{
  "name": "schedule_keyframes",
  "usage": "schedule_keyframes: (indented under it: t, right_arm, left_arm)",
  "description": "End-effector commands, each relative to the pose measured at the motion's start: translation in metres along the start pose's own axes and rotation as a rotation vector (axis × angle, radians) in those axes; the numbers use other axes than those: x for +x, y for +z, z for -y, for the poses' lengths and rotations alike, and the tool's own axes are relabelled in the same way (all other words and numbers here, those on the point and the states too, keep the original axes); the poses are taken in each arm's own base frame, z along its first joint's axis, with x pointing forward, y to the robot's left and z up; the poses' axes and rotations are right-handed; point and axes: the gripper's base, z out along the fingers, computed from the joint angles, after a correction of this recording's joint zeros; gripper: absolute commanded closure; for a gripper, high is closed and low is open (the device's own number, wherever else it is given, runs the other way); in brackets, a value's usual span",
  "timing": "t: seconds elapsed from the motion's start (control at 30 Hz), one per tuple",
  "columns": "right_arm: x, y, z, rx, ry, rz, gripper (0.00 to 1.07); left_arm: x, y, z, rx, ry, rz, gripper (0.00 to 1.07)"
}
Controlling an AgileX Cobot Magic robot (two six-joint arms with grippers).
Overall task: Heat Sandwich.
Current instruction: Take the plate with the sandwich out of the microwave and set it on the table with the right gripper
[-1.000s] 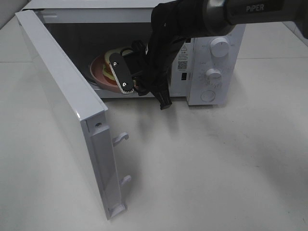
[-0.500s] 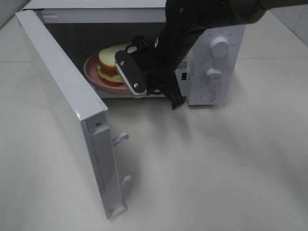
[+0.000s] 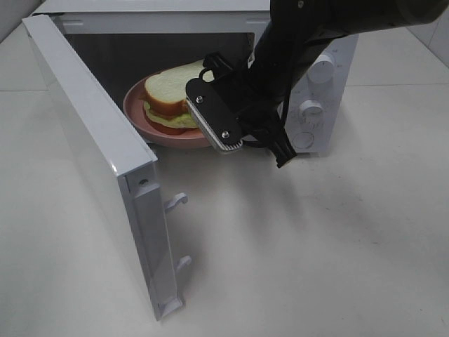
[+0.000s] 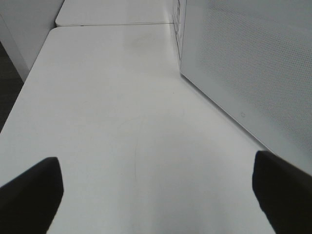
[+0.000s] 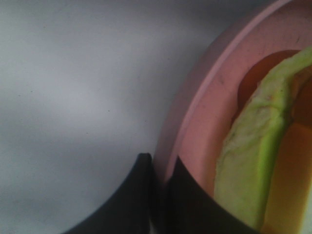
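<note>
Your right gripper (image 5: 158, 168) is clamped on the plate (image 3: 151, 130) rim at the microwave (image 3: 309, 91) mouth; the sandwich (image 3: 172, 98) rides on it. Soft, loose bread: hold the rim level. Left gripper (image 4: 156, 187) stands wide apart, empty.

Pink plate (image 3: 140, 119), white microwave (image 3: 309, 84)

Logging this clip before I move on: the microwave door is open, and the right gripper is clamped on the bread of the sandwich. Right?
Not quite. The right gripper is shut on the rim of the pink plate, not on the bread; the right wrist view shows its fingertips pinching the plate edge beside the sandwich. The microwave door is indeed open.
</note>
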Motion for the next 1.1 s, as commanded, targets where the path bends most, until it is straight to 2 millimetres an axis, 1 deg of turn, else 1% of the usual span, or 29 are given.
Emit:
schedule_keyframes:
  t: [0.03,0.1,0.13,0.17,0.27,0.3,0.37,0.43,0.47,0.57,0.6,0.7,0.73,0.77,0.83,0.87,1.03,1.07,1.1]
  right_arm:
    - [0.0,-0.013,-0.006,0.028,-0.001,0.001,1.07]
    - [-0.001,-0.015,-0.012,0.017,-0.001,0.001,1.07]
    - [-0.001,-0.015,-0.012,0.017,-0.001,0.001,1.07]
    - [-0.001,-0.018,-0.017,0.014,0.0,0.001,1.07]
    - [-0.002,-0.022,-0.023,0.019,0.0,0.0,1.07]
    - [-0.002,-0.027,-0.027,0.023,0.001,-0.001,1.07]
    - [-0.003,-0.03,-0.033,0.019,0.005,0.0,1.07]
    - [-0.003,-0.032,-0.035,0.019,0.005,0.0,1.07]
    - [-0.003,-0.037,-0.041,0.018,0.005,0.0,1.07]
    - [-0.004,-0.044,-0.051,0.016,0.008,-0.001,1.07]
    - [-0.004,-0.044,-0.051,0.016,0.008,-0.001,1.07]
    - [-0.005,-0.051,-0.065,0.013,0.01,-0.001,1.07]
    - [-0.005,-0.051,-0.065,0.013,0.01,-0.001,1.07]
    - [-0.006,-0.055,-0.071,0.01,0.013,-0.001,1.07]
    - [-0.007,-0.06,-0.077,0.014,0.015,-0.001,1.07]
    - [-0.007,-0.064,-0.084,0.014,0.016,-0.001,1.07]
    - [-0.008,-0.068,-0.094,0.008,0.032,-0.002,1.07]
    - [-0.008,-0.071,-0.1,0.008,0.05,-0.004,1.07]
    - [-0.008,-0.073,-0.103,0.012,0.054,-0.005,1.07]
  left_arm:
    - [0.002,-0.003,0.0,-0.003,-0.004,0.033,0.03]
    - [0.002,-0.003,0.0,-0.003,-0.004,0.033,0.03]
    - [0.002,-0.003,0.0,-0.003,-0.004,0.033,0.03]
    - [0.002,-0.003,0.0,-0.003,-0.004,0.033,0.03]
    - [0.002,-0.003,0.0,-0.003,-0.004,0.033,0.03]
    - [0.002,-0.003,0.0,-0.003,-0.004,0.033,0.03]
    - [0.002,-0.003,0.0,-0.003,-0.004,0.033,0.03]
    - [0.002,-0.003,0.0,-0.003,-0.004,0.033,0.03]
    - [0.002,-0.003,0.0,-0.003,-0.004,0.033,0.03]
    - [0.002,-0.003,0.0,-0.003,-0.004,0.033,0.03]
    - [0.002,-0.003,0.0,-0.003,-0.004,0.033,0.03]
    - [0.002,-0.003,0.0,-0.003,-0.004,0.033,0.03]
    - [0.002,-0.003,0.0,-0.003,-0.004,0.033,0.03]
    - [0.002,-0.003,0.0,-0.003,-0.004,0.033,0.03]
    - [0.002,-0.003,0.0,-0.003,-0.004,0.033,0.03]
    - [0.002,-0.003,0.0,-0.003,-0.004,0.033,0.03]
    - [0.002,-0.003,0.0,-0.003,-0.004,0.033,0.03]
    - [0.002,-0.003,0.0,-0.003,-0.004,0.033,0.03]
    - [0.002,-0.003,0.0,-0.003,-0.004,0.033,0.03]
